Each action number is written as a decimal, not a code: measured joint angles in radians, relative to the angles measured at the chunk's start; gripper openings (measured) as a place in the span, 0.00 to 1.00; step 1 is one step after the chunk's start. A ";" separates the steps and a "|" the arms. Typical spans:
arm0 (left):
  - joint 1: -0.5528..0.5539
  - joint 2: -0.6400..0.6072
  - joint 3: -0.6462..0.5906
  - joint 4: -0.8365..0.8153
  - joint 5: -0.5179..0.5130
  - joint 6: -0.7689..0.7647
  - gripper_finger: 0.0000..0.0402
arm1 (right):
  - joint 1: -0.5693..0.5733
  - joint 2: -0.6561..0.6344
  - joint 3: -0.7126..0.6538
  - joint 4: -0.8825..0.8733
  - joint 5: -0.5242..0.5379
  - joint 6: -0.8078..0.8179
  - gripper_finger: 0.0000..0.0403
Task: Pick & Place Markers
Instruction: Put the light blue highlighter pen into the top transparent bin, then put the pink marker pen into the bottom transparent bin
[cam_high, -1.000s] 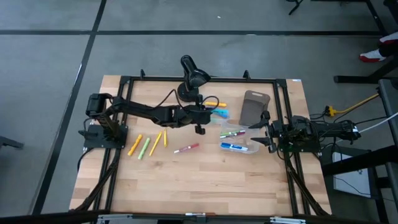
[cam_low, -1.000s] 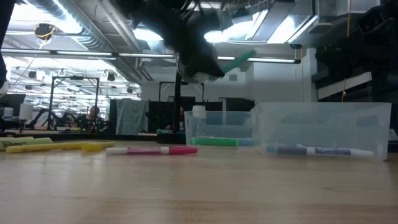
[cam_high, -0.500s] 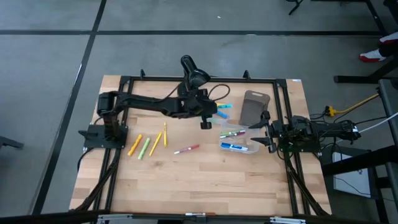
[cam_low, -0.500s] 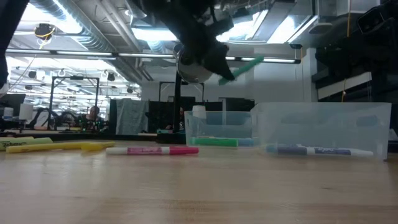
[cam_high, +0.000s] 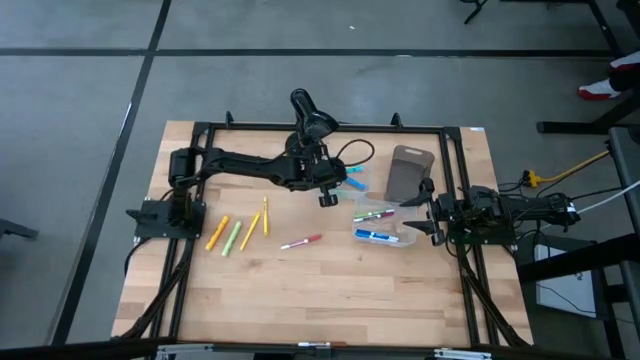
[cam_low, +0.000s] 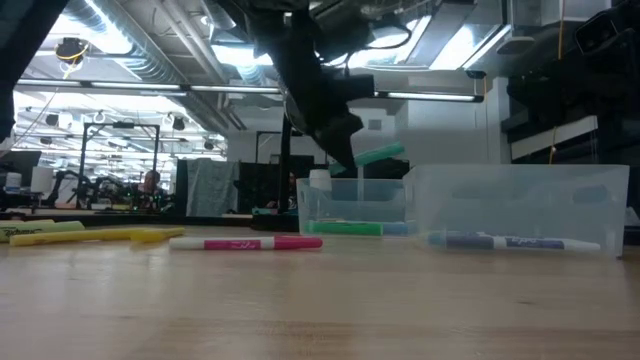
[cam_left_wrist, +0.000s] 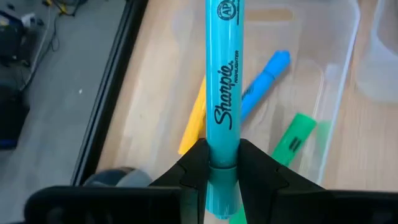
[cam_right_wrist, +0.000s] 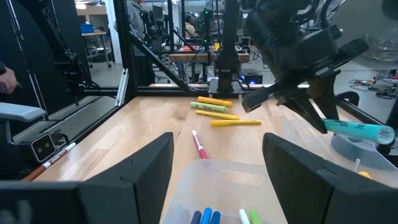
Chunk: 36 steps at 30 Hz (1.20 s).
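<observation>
We find the left gripper (cam_left_wrist: 222, 163) clamped on a teal marker (cam_left_wrist: 222, 93) lettered "Sharpie", its long axis running straight out beyond the fingers, directly above a clear bin (cam_left_wrist: 341, 93) holding blue, yellow and green markers. The right gripper (cam_high: 425, 212) waits open at the worktop's (cam_high: 330, 290) right side.

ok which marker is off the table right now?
The teal Sharpie marker: it is clamped in the left gripper, held in the air over the clear bin of blue, yellow and green markers. Every other marker lies on wood or in a bin.
</observation>
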 joint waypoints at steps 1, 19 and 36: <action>0.002 0.000 0.000 -0.011 0.002 -0.003 0.15 | 0.000 0.000 0.000 0.000 0.000 0.000 0.61; 0.032 0.000 -0.010 -0.016 -0.013 -0.029 0.38 | 0.000 0.000 0.000 0.000 0.000 0.000 0.61; -0.112 -0.010 0.175 -0.165 0.007 0.075 0.37 | 0.000 0.000 0.000 0.000 0.000 0.000 0.61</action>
